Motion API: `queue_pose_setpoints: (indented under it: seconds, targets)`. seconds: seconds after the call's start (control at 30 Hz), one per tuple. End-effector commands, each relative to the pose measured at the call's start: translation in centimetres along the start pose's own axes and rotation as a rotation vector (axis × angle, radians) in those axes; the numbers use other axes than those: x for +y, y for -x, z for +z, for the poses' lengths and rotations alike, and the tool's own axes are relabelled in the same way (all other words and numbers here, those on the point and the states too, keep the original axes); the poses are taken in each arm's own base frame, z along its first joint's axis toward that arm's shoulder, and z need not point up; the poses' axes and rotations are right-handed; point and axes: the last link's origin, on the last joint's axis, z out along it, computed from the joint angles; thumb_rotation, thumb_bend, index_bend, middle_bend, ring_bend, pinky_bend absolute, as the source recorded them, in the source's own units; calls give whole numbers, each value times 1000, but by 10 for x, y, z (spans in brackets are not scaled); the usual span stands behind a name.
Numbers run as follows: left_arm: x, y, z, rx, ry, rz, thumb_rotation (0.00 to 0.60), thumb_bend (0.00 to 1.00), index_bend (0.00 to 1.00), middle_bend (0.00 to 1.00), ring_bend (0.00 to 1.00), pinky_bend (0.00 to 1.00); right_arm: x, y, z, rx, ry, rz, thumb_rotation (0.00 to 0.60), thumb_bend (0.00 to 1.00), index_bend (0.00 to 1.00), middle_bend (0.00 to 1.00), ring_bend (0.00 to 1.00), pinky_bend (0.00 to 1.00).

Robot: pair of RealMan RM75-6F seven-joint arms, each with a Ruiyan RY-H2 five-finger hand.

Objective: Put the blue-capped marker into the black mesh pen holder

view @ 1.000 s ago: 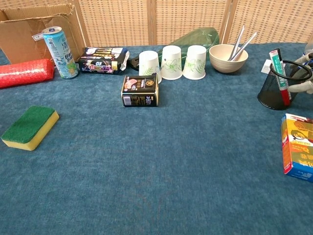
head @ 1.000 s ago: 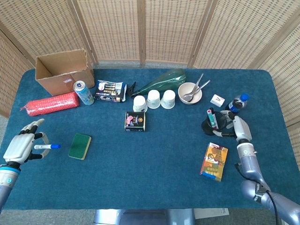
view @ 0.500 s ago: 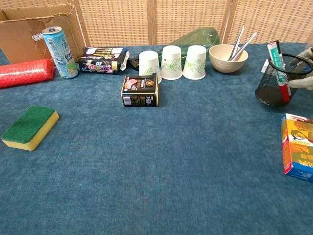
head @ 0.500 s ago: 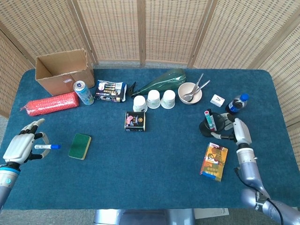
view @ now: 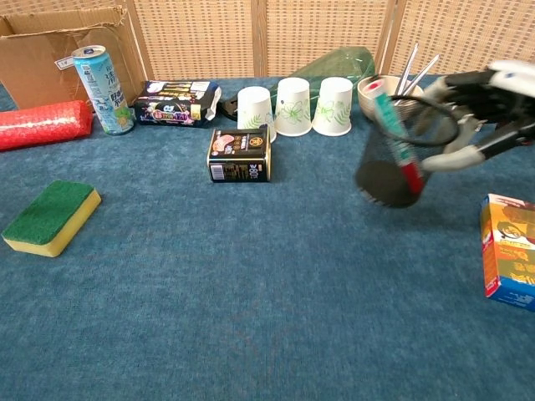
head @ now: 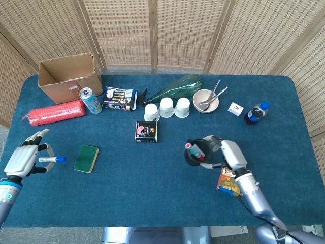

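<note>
The blue-capped marker (head: 52, 159) lies level in my left hand (head: 21, 160) at the table's left front edge, its blue cap pointing right. The chest view does not show this hand. My right hand (head: 229, 153) grips the rim of the black mesh pen holder (head: 194, 155) and holds it tilted above the cloth, right of the table's middle. In the chest view the pen holder (view: 399, 163) hangs above the table with the right hand (view: 489, 100) at its rim. A red-and-green pen (view: 393, 125) stands inside it.
A green sponge (head: 87, 158) lies just right of the marker. A small black box (head: 146, 130), three paper cups (head: 166, 107), a bowl with utensils (head: 205, 100) and a green bottle (head: 175, 87) sit mid-table. A yellow box (head: 231, 178) lies under my right forearm. The cardboard box (head: 69, 76), can (head: 90, 100) and red roll (head: 54, 112) stand at the back left.
My right hand has lifted the pen holder from its spot near the cola bottle and carried it left toward the table's middle. The left hand with the marker has stayed put.
</note>
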Motion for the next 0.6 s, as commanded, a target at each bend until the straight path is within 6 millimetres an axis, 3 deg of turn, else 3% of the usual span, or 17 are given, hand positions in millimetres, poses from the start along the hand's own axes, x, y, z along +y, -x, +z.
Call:
queue_pose_setpoints:
  seconds: [0.03,0.6]
  targets:
    - [0,-1,0,0,1,-3,600,416,577,0,0,110,-14,15,4,-44,-49,-21,600,0,376,465,413,462]
    - [-2,-6,-1,7,13,-33,600,416,578,0,0,111,-76,68,16,-171,-219,7,600,0,377,465,413,463]
